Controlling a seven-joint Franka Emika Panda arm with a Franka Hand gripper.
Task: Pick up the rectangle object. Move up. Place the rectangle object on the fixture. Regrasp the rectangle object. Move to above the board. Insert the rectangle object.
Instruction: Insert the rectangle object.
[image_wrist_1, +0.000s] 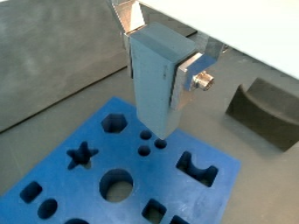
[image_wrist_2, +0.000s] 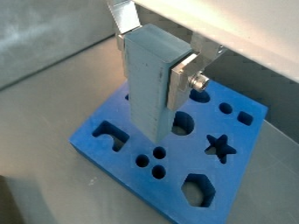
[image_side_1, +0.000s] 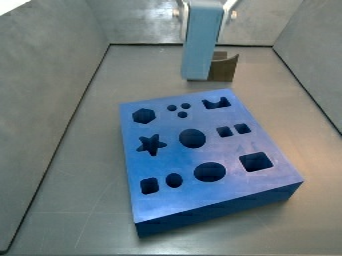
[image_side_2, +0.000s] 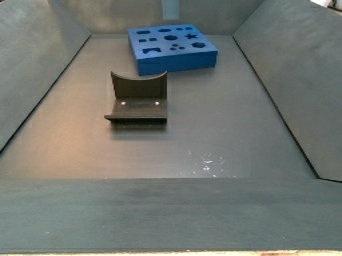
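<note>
claw (image_wrist_1: 158, 39) was pinching the rectangle object (image_wrist_1: 155, 83), silver plates pressed on its two narrow faces near the top end, block hanging upright with its free end down. relative to the board (image_wrist_2: 239, 144): block sat above it, clear of the surface, lower end over the region near the small round holes (image_wrist_1: 151, 143); in a side view the block (image_side_1: 203, 40) hung over the board's far edge. fixture (image_side_2: 136, 102) stood well apart from the board, empty, nothing in its notch. all board holes looked empty too. judgement: block reads as light, rigid, smooth plastic, so slip risk under side load; the high grip leaves plenty of free length for insertion, but any tilt will jam it at the hole's rim. which hole fits, couldn't tell.
</note>
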